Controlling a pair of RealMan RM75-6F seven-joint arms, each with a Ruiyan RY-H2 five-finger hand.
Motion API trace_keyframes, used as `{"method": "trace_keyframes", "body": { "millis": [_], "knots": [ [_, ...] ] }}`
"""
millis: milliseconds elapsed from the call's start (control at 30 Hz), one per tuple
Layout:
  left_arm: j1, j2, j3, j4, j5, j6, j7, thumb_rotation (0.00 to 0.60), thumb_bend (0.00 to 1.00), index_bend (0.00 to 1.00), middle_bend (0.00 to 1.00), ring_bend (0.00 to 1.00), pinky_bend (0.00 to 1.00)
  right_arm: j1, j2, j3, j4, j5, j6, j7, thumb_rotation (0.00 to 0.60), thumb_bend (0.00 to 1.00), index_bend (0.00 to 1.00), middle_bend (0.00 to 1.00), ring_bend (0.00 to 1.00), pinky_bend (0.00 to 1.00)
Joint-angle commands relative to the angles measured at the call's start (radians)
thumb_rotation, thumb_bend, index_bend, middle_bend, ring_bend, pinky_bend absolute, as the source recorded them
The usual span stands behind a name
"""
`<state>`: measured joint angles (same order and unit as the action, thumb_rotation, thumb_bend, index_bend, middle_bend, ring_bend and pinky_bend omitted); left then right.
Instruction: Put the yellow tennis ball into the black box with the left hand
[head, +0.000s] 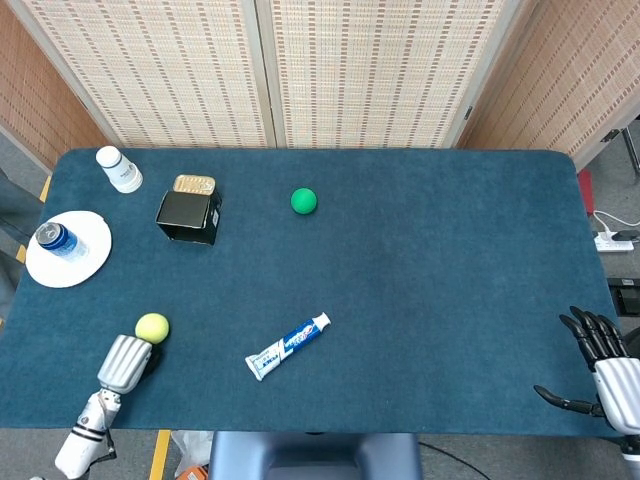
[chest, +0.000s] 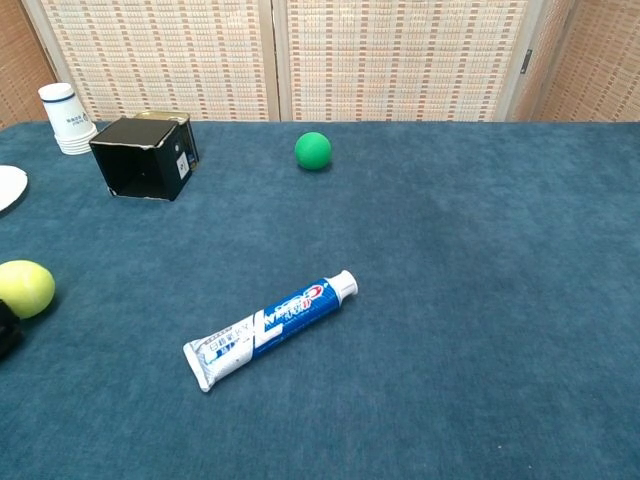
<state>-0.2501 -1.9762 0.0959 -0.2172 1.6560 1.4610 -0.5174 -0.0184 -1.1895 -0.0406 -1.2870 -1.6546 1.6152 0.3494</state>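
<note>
The yellow tennis ball (head: 152, 327) lies near the table's front left corner; in the chest view the ball (chest: 25, 288) sits at the left edge. My left hand (head: 128, 362) is right behind it, dark fingers curled shut against the ball, not gripping it. Only a dark sliver of that hand (chest: 4, 331) shows in the chest view. The black box (head: 188, 216) lies on its side at the back left, its opening (chest: 135, 170) facing the front. My right hand (head: 600, 365) hangs at the front right edge, fingers spread, holding nothing.
A green ball (head: 303, 200) lies at mid-back and a toothpaste tube (head: 288, 346) at front centre. A white plate (head: 80, 262) with a blue-capped item stands far left, with a white cup (head: 118, 169) and a tin (head: 194, 184) near the box.
</note>
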Motion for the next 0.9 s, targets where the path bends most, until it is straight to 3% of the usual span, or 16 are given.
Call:
{"method": "trace_keyframes", "body": {
  "millis": [33,367,900],
  "knots": [
    [-0.029,0.004,-0.006,-0.017,-0.004,-0.018,-0.016,0.6,0.73,1.0,1.0,1.0,1.0,0.0,0.0,0.001,0.0,0.002,-0.002,-0.001,0.515,0.0,0.09,0.0,0.0,0.0],
    [-0.121,0.036,-0.039,-0.067,-0.026,-0.058,-0.012,0.6,0.73,1.0,1.0,1.0,1.0,0.011,0.006,0.008,-0.015,0.023,-0.033,-0.008,0.516,0.0,0.08,0.0,0.0,0.0],
    [-0.204,0.036,-0.083,-0.067,-0.084,-0.23,0.017,0.6,0.74,1.0,1.0,1.0,1.0,0.012,0.01,0.009,-0.014,0.027,-0.041,-0.004,0.515,0.0,0.08,0.0,0.0,0.0]
  ]
}}
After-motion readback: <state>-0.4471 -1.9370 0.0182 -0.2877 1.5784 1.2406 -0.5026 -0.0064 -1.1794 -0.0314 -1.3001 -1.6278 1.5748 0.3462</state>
